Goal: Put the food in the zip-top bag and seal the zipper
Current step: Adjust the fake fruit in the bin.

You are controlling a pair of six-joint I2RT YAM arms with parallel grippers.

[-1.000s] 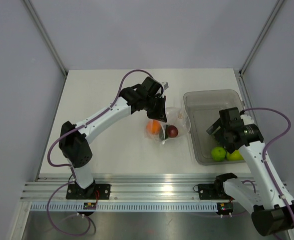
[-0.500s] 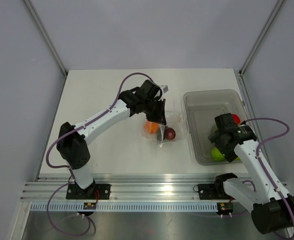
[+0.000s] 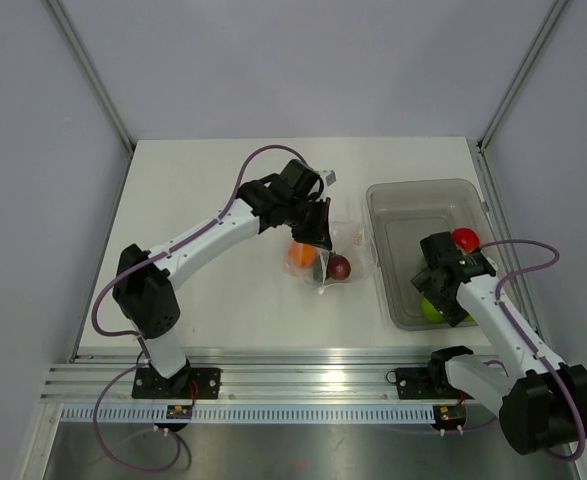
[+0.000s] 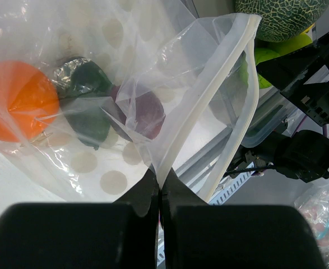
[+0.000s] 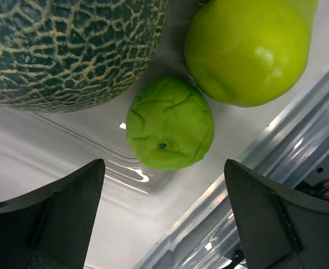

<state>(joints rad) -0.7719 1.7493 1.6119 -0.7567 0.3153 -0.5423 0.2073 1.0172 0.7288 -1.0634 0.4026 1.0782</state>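
The zip-top bag (image 3: 348, 250) lies mid-table, its mouth toward the tub. My left gripper (image 4: 160, 180) is shut on the zipper (image 4: 209, 101) at the rim's corner and holds the mouth apart. Inside the bag are an orange (image 4: 18, 101), a dark green piece (image 4: 88, 112) and a dark red plum (image 4: 148, 112). My right gripper (image 5: 163, 179) hangs open inside the tub, just above a wrinkled green round (image 5: 170, 123). Its fingers stand wide on either side and touch nothing. A smooth green fruit (image 5: 248, 50) and the netted melon (image 5: 69, 50) lie beside it.
The grey tub (image 3: 413, 187) stands at the table's right, and a red fruit (image 3: 464, 238) lies against its right wall. The tub's walls close in around the right gripper (image 3: 433, 295). The left arm (image 3: 213, 232) stretches across the table's middle.
The right arm has swung toward the tub's near end and come down over the green fruits, uncovering the red fruit. The left gripper shifted the bag slightly, then held still.
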